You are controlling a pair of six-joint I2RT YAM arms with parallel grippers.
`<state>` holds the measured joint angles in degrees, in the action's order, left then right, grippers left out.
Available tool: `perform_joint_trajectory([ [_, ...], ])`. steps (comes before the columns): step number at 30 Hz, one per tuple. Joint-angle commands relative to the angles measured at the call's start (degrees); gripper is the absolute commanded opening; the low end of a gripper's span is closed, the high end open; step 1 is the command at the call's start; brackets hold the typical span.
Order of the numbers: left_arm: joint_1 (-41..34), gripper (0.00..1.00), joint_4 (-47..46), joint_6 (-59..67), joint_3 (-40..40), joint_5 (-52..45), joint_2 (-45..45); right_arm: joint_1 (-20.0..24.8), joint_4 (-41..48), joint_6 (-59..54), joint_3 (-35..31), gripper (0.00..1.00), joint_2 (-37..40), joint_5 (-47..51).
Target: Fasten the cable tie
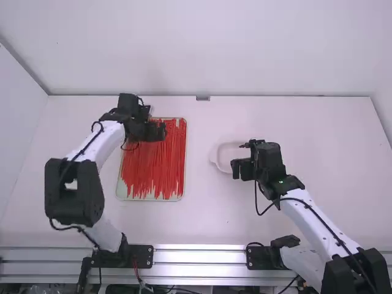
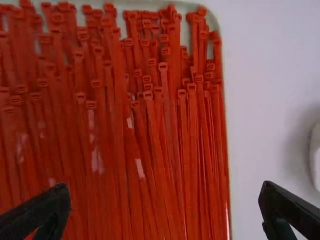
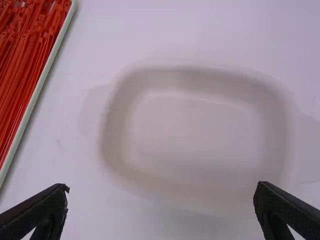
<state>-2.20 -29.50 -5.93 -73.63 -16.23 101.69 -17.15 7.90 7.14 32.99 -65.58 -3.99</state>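
No text, label, number or sign could be read. The ties point(image 2: 150, 150), the tray point(image 2: 214, 17) beneath them and the dish point(image 3: 195, 75) beside the tray carried no legible marking.
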Motion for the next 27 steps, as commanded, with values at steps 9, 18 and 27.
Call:
perform_joint_trajectory([
  [9, -5.0, 0.99, -0.5, 0.6, -9.5, 9.1, 8.8, 0.0, 0.1, -0.1, 2.0, 1.00, -0.4, 0.2],
  [18, -4.8, 0.99, 1.9, -0.7, -9.2, 12.7, 8.9, 1.1, 0.1, 0.0, 2.0, 1.00, -0.4, -0.3],
  [27, -5.3, 0.99, 0.6, -0.7, -9.0, 9.2, 8.9, 0.5, 0.3, 0.0, 2.0, 1.00, -0.4, -0.2],
])
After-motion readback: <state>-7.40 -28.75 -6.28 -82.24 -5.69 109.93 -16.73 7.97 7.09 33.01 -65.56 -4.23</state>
